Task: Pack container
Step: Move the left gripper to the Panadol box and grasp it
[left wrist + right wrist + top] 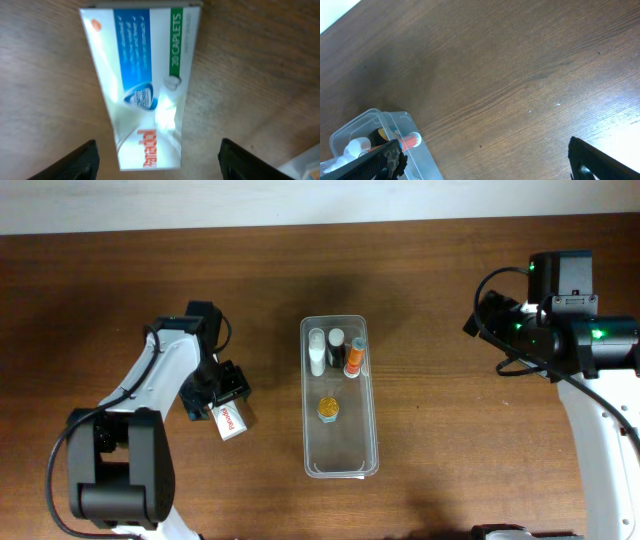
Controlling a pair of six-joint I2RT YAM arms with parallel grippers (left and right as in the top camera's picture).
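Clear container [340, 450], centre, holds small toiletries [334, 352] at its far end. Left gripper [228, 410] hangs over a white carton [233, 423] nearby.

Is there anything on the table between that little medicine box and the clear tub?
No. In the overhead view, only bare wooden table lies between the medicine box and the container, and the two sit apart.

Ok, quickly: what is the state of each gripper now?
Left gripper: open, astride the caplet box, not gripping it.
Right gripper: open, empty.
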